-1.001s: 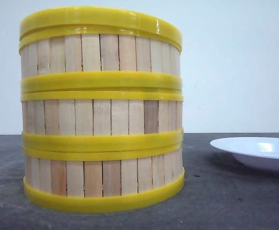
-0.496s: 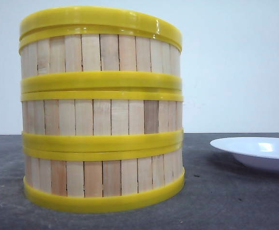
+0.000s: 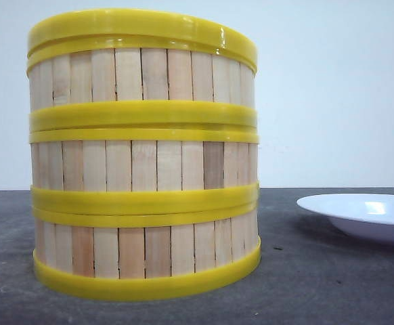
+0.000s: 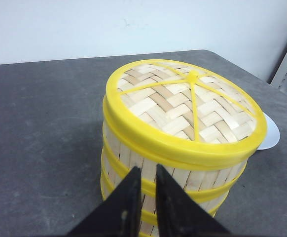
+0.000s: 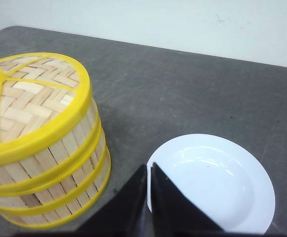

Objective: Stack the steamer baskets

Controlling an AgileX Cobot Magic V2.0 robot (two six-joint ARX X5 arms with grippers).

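Steamer baskets (image 3: 143, 156) stand three high on the bench (image 4: 40, 123), lid (image 4: 183, 103) on, beside the plate (image 5: 217, 182). Left gripper (image 4: 144, 190) and right gripper (image 5: 148, 190) are pinched nearly closed, empty; best kept clear of the stack.

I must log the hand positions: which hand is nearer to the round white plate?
Right. The right hand faces the round white plate; the left hand faces the stacked baskets.
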